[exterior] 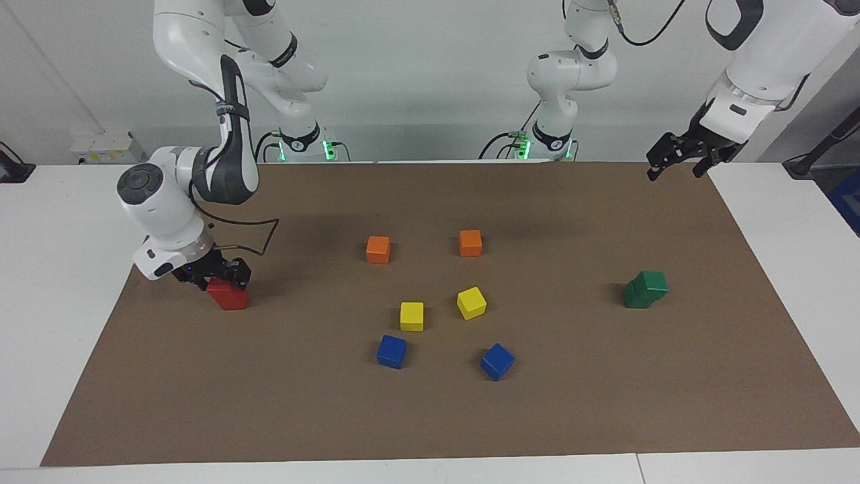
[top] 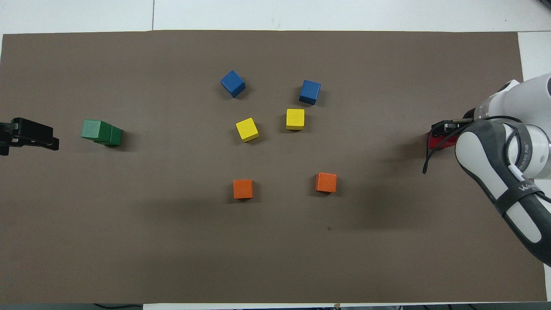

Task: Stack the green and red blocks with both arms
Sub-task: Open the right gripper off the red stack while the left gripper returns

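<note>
Two green blocks [exterior: 645,289] [top: 101,132] stand stacked at the left arm's end of the mat, the upper one slightly offset. My left gripper [exterior: 677,160] [top: 48,138] hangs open and empty, high over the mat's edge beside them. At the right arm's end sit the red blocks [exterior: 228,296] [top: 432,140]. My right gripper [exterior: 215,277] [top: 444,128] is low over them, its fingers spread open on either side of the top red block. Its fingers hide the upper part of the reds.
On the brown mat [exterior: 430,417], mid-table, lie two orange cubes [exterior: 378,249] [exterior: 470,243], two yellow cubes [exterior: 412,316] [exterior: 471,302] and two blue cubes [exterior: 392,351] [exterior: 497,361]. White table borders the mat.
</note>
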Controlling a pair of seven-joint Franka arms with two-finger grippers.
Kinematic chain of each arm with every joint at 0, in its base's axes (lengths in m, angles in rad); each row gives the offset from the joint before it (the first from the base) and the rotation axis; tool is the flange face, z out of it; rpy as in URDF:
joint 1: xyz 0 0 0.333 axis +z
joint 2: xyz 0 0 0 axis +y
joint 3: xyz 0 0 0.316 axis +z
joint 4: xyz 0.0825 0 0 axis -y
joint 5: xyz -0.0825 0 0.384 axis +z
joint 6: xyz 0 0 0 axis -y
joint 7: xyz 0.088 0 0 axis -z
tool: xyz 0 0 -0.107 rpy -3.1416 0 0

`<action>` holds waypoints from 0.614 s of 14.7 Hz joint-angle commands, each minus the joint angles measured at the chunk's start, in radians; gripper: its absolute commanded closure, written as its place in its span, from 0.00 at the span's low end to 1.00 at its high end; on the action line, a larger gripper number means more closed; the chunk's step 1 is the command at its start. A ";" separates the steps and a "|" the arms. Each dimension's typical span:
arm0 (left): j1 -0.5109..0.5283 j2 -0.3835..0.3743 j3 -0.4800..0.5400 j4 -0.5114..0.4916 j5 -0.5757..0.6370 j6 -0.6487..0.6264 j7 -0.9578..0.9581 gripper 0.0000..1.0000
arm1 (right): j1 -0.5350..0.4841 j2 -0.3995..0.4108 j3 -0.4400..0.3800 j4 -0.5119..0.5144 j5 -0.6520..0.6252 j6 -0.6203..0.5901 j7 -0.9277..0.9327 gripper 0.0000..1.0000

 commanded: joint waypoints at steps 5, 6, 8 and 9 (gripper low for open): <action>0.017 0.028 -0.003 0.027 0.021 -0.009 -0.009 0.00 | 0.005 -0.012 0.007 0.000 0.013 0.012 0.028 0.02; 0.018 0.035 -0.005 0.037 0.018 -0.009 -0.009 0.00 | 0.013 -0.010 0.007 0.004 0.013 0.012 0.037 0.02; 0.020 0.062 -0.009 0.052 0.018 -0.012 -0.010 0.00 | 0.021 -0.010 0.007 0.027 0.015 0.008 0.044 0.01; 0.021 0.056 -0.017 0.049 0.018 -0.021 -0.013 0.00 | 0.022 -0.012 0.009 0.043 0.013 0.000 0.046 0.00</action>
